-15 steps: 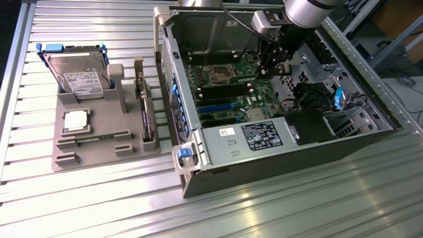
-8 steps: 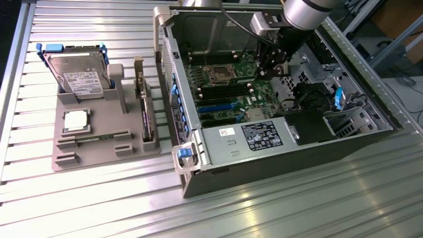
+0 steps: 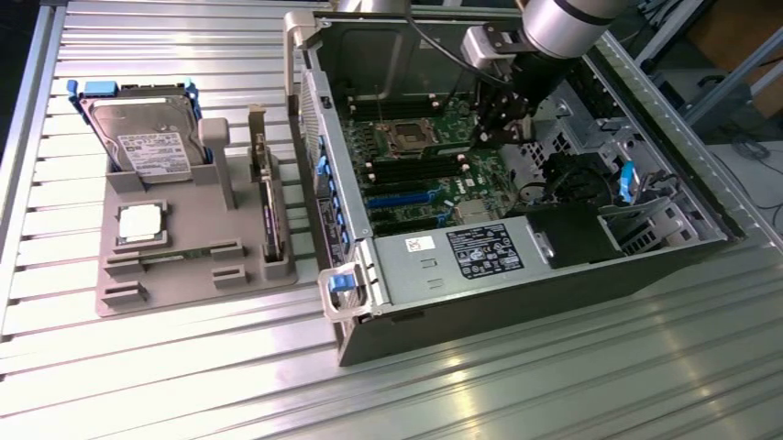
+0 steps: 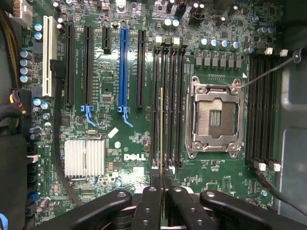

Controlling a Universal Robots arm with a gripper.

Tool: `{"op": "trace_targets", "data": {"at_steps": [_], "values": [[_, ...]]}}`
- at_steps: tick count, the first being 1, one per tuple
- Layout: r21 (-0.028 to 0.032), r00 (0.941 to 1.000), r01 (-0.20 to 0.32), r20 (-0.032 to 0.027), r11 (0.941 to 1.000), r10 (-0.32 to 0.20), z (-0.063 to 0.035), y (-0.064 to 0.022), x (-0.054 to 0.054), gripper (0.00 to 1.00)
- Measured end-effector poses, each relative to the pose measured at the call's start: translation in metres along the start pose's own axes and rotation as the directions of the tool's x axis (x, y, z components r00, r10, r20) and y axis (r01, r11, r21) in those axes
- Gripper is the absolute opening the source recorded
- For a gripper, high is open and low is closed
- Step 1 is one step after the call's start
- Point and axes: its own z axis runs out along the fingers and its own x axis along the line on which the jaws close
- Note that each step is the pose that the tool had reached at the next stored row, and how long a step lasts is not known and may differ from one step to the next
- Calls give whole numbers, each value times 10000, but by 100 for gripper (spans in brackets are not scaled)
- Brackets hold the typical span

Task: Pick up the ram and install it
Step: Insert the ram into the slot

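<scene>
On the exterior view's left, a grey tray (image 3: 183,275) sits on the slatted tabletop (image 3: 490,394). It props a hard drive (image 3: 147,137) on its edge and cradles a silver CPU (image 3: 143,223) flat. An expansion card (image 3: 267,197) stands upright in a groove along the side nearest the case. Each part is presumably slotted that way so it can be gripped from above. The long narrow slot in front of the CPU seems to hold a memory stick (hard to be sure).

Moving right, the open case (image 3: 514,275) lies on its side, so the motherboard (image 4: 120,139) faces up and the slots can be reached from straight overhead. The power supply (image 3: 465,252) sits at the near end.

Further right, the hand (image 4: 162,191) is down inside the case over the board. In the wrist view the ram (image 4: 161,134) shows edge-on as a thin strip, running from between the fingers (image 4: 149,206) out along the memory slots (image 4: 168,105). The fingers are pressed together on it. It is held upright and parallel to the slots, which I judge is to let it drop straight into one. I cannot tell whether it is already seated.

Just beside these slots is the open CPU socket (image 4: 215,117), with a second slot bank (image 4: 261,105) beyond it. The socket's metal lever crosses that far bank, clear of the ram. On the other side lie the blue slot (image 4: 124,67) and a heatsink (image 4: 84,157).
</scene>
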Motion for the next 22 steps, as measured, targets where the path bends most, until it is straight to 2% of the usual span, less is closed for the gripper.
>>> {"op": "trace_targets", "data": {"at_steps": [4,8,10,11,14,15,17,19,22], "values": [[2,10000,1,2,10000,-1,17,162,-4,12],[4,10000,1,2,10000,-1,67,396,-1,12],[4,10000,0,-10,10000,0,92,457,3,12],[-1,10000,-3,-99,10000,3,95,461,3,12],[-9,9991,-16,-435,10000,16,108,465,4,12],[-15,9981,-23,-611,10000,22,117,469,-4,12],[-17,9975,-26,-700,10000,25,146,471,-114,12],[-19,9972,-28,-754,10000,27,184,474,-167,12],[-20,9966,-32,-820,10000,30,260,474,-188,12]]}}
